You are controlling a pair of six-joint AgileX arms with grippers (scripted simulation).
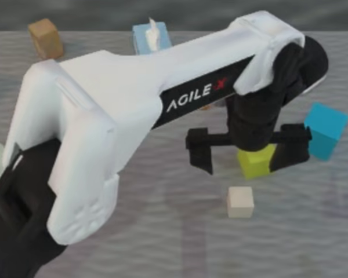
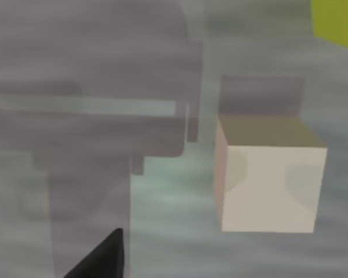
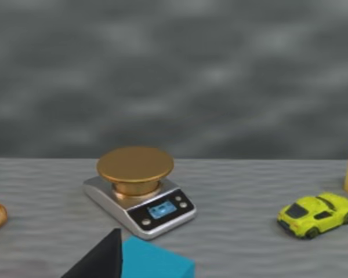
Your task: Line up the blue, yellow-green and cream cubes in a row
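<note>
1. My left arm reaches from the lower left of the top view across to the centre right, where the left gripper [image 1: 247, 147] hangs with its black fingers spread wide and holding nothing.
2. The yellow-green cube [image 1: 256, 161] sits right under that gripper, nearer its right-hand finger, partly hidden by it. I judge it stands there as the middle of the row.
3. The blue cube [image 1: 325, 130] is just to the right and a little higher in the frame, close to the yellow-green one but not squarely in line with it.
4. The cream cube [image 1: 240, 201] lies below and slightly left of the yellow-green one, apart from it. The left wrist view shows it [image 2: 268, 172] on bare table, with a corner of yellow-green at the upper right.
5. I'd say the yellow-green cube is the piece I have just let go of, which would explain the spread fingers.
6. My right arm does not appear from above; I cannot tell its gripper's state. Its wrist view shows a scale [image 3: 139, 191] and a toy car [image 3: 316, 215] on the table.
</note>
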